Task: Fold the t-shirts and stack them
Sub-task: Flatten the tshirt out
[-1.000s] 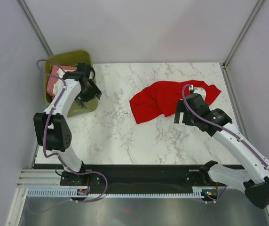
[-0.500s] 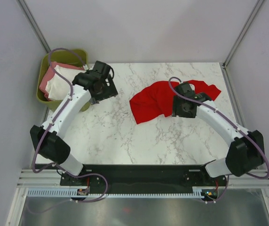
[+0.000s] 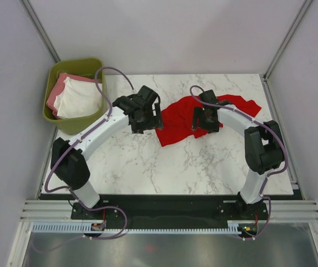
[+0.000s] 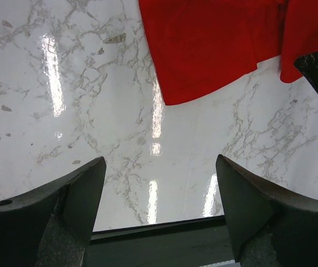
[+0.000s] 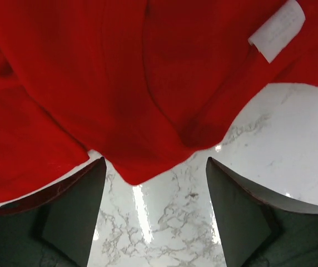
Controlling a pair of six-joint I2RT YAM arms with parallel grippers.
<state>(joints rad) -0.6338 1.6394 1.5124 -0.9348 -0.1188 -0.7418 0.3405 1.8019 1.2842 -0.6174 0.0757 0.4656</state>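
The red t-shirt (image 3: 178,119) lies crumpled on the counter (image 3: 131,167), right of centre. Left fingers (image 4: 64,206) and right fingers (image 5: 70,217) stand open, empty. Expect soft, light, limp fabric; grasp at hem corners.

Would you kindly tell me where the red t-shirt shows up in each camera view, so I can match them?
Top external: the red t-shirt lies crumpled right of centre on the marble tabletop.
Left wrist: the red t-shirt fills the upper right.
Right wrist: the red t-shirt covers the upper two-thirds, its white label at top right.
Shared landmark: the marble tabletop, grey-veined, beneath the shirt in all three.
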